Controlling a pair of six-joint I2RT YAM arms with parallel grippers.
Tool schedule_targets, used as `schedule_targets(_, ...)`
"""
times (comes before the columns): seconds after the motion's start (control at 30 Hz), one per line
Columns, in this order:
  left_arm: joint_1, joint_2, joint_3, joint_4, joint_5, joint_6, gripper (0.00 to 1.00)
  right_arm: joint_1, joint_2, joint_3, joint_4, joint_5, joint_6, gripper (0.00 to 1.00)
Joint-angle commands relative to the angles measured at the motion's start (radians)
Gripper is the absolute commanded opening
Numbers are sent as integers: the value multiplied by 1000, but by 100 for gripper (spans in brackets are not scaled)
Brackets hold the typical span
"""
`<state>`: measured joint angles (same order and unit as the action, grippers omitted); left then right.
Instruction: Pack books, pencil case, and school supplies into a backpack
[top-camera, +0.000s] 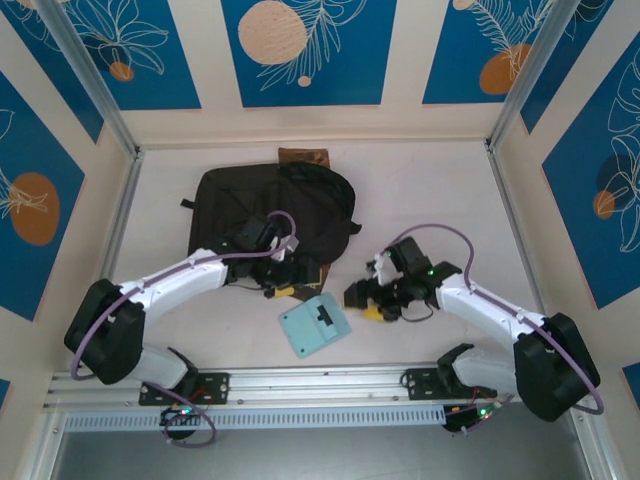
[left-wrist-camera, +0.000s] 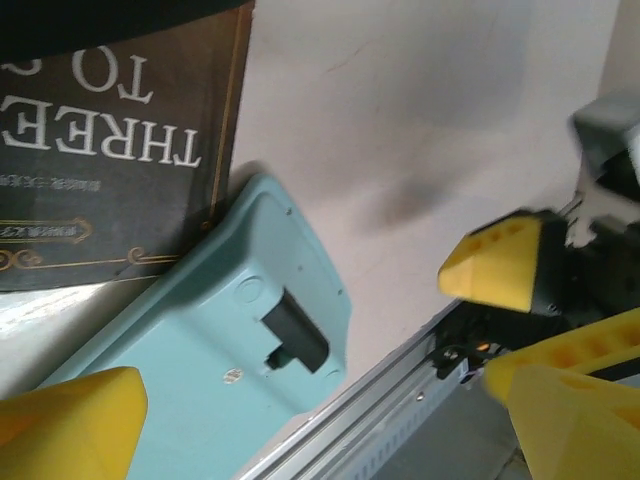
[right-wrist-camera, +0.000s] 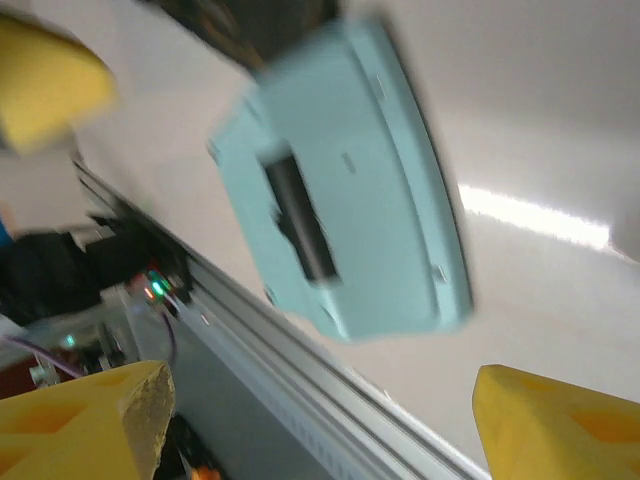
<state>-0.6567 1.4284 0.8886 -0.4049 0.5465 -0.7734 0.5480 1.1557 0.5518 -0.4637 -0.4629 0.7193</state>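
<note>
One light-teal rounded piece (top-camera: 313, 325) with a black patch lies flat on the tabletop (top-camera: 430, 190) in the lower middle of the overhead frame, just above the metal rail (top-camera: 330, 378) and apart from the black backpack (top-camera: 270, 210), which fills the upper middle. At the upper left of the left wrist frame a dark book (left-wrist-camera: 110, 150) with a white title reaches the teal piece's edge; whether it touches or overlaps it I cannot tell. The step in hand looks like the pickup of this teal piece, not yet packed. The left gripper (top-camera: 283, 290) hovers at the backpack's lower edge, up and left of the piece, and the right gripper (top-camera: 368, 308) hangs just to its right. Both sets of jaws stand wide apart with nothing between them and nothing touched. The next move probably calls for one gripper to come down squarely over the piece and span its narrower side. Because the piece lies so flat, the fingertips would need to reach almost to the tabletop before closing. The book's corner at its edge could be dragged along.
</note>
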Motion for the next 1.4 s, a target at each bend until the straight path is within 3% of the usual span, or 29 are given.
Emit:
schedule_targets(0.0,3,32,-24,-33,-7,72,93,77,-18,-68,40,-72,67,80)
schedule_targets(0.23,-33,169,4,9,51,116,91,128,163,-88,292,-175,163,81)
schedule_targets(0.43,-70,223,12,36,67,108,90,126,302,-35,383,-165,209,79)
schedule_targets(0.93,-76,263,58,111,136,29,90,-101,189,-18,422,11,291,80)
schedule_targets(1.07,-75,298,89,125,142,9,90,-159,203,-46,450,-17,276,80)
schedule_targets(1.27,-81,323,107,155,156,-8,89,-160,234,-100,574,-150,270,77)
schedule_targets(1.37,-80,323,115,137,148,3,89,-158,204,-98,498,-84,244,76)
